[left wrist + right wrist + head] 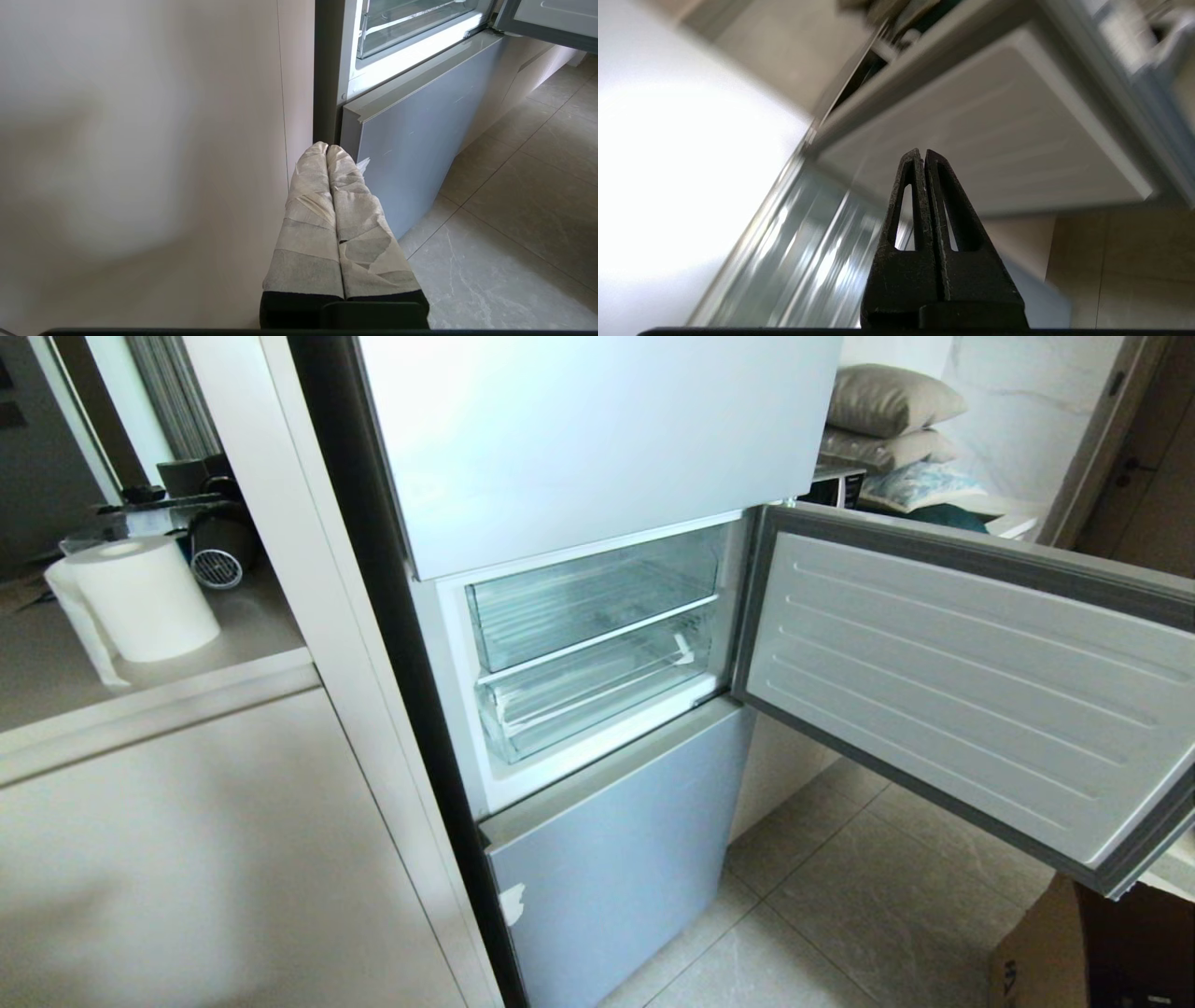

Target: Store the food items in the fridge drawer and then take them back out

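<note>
The fridge's middle compartment stands open with two clear plastic drawers pushed in. The lower one, the fridge drawer (pixel 579 700), has a ribbed floor and a white tape scrap (pixel 684 648) on its front right corner. No food items show in any view. Neither gripper appears in the head view. My left gripper (pixel 327 147), its fingers wrapped in pale tape, is shut and empty, low beside the fridge's bottom door, well below the fridge drawer (pixel 411 23). My right gripper (pixel 923 152), black, is shut and empty, pointing towards blurred clear plastic (pixel 798 261) and the open door's inner face (pixel 994 135).
The open compartment door (pixel 962 681) swings out to the right over the tiled floor (pixel 868 896). A cardboard box (pixel 1092 952) sits under its far end. A cream cabinet (pixel 187 859) flanks the fridge on the left, with a paper towel roll (pixel 145 597) on its counter.
</note>
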